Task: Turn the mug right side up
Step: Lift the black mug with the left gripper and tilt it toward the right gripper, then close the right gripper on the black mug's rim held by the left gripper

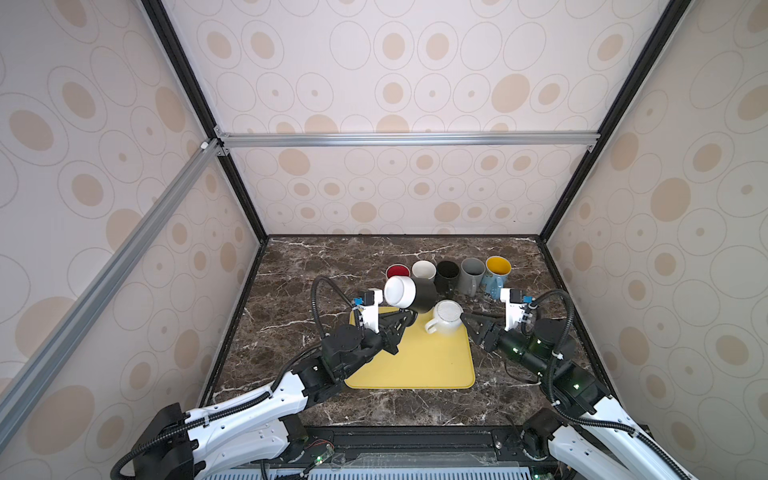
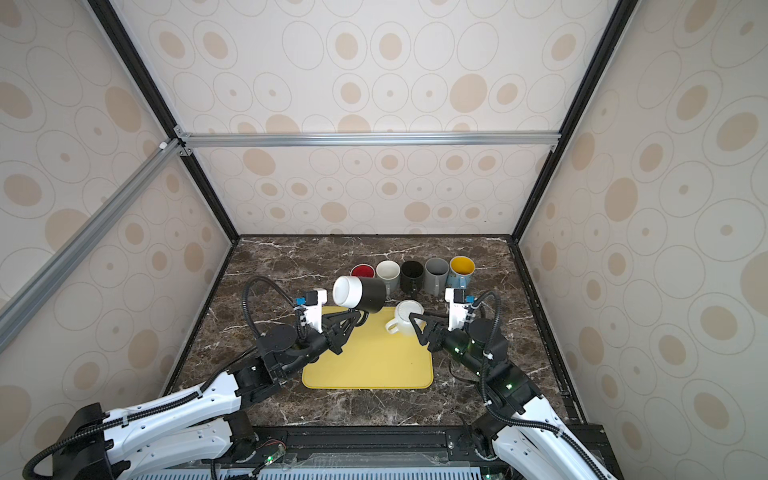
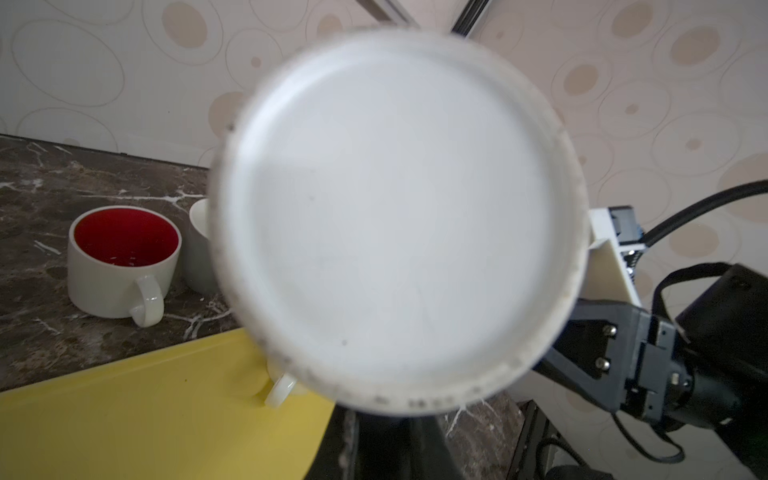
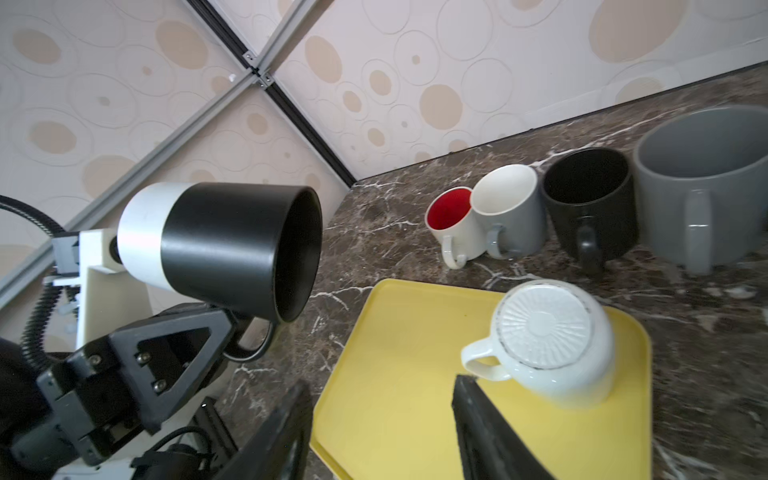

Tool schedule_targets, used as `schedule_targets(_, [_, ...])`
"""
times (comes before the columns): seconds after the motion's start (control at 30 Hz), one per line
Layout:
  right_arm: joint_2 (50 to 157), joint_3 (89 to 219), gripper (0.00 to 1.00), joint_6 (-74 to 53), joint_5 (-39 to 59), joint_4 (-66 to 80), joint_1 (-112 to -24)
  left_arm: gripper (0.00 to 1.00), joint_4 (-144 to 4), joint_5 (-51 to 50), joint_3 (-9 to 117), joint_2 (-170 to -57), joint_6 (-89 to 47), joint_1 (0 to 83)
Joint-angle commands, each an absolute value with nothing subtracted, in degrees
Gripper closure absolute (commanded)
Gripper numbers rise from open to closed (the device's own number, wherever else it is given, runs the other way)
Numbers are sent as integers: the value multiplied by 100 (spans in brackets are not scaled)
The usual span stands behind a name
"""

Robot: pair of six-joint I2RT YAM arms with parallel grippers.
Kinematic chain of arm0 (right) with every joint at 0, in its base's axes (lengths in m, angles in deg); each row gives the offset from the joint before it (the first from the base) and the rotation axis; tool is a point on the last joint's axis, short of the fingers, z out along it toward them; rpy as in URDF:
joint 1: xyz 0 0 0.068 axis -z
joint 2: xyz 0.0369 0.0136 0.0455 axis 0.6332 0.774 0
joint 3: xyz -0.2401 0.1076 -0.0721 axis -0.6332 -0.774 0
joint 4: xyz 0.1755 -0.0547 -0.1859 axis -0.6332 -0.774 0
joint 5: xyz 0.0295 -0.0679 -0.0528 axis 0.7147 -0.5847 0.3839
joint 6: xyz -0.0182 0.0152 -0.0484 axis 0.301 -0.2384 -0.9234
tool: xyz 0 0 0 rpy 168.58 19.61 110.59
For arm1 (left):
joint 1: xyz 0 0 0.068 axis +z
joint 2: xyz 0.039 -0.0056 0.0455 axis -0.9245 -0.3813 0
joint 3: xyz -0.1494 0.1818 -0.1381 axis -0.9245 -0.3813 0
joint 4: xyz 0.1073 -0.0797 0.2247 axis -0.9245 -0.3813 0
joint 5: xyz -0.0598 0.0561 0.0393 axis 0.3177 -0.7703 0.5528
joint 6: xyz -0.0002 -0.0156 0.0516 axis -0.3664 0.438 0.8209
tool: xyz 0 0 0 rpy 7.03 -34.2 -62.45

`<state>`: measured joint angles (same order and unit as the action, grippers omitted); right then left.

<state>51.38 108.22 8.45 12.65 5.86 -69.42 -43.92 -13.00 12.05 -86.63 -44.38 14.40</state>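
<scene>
The left hand (image 1: 409,319), closed on the handle of the black mug (image 1: 422,297), held it sideways above the far edge of the tray (image 1: 415,365), seemingly half turned. The right hand (image 1: 467,322), open and empty, was held up higher than a white mug (image 1: 446,318), upside down on the tray and yet to be turned.

Seen from the left wrist, the blurred white base of the held black mug (image 3: 395,220) blocks the middle of the view, leaving in sight the handle of the upturned white mug (image 3: 280,390) and a sliver of the white-lined mug (image 3: 198,249) beside the red-lined mug (image 3: 120,266), while the big grey mug (image 4: 706,187) is cut off at the right wrist view's edge.
</scene>
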Motion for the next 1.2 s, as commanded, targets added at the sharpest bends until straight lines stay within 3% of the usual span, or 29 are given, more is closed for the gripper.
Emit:
schedule_targets(0.0, [5380,10659,48,1815,2040,2106,-6917,100,-2374,-1209,1159,-8421,-4919,1531])
schedule_targets(0.13, [5876,10302,50,2663,2225,3945,-6917,100,-1196,-1236,783,-8530,-5389,1606])
schedule_targets(0.37, [7033,10522,48,3403,2830,5656,-7044,100,-103,-1016,709,-8997,-5900,1696])
schedule_targets(0.77, [7389,11009,47,2673,2819,5669,-7741,100,289,-875,874,-9447,-6132,1731])
schedule_targets(1.17, [7987,11181,50,3011,2746,5999,-7898,100,864,-953,791,-9719,-6320,1731])
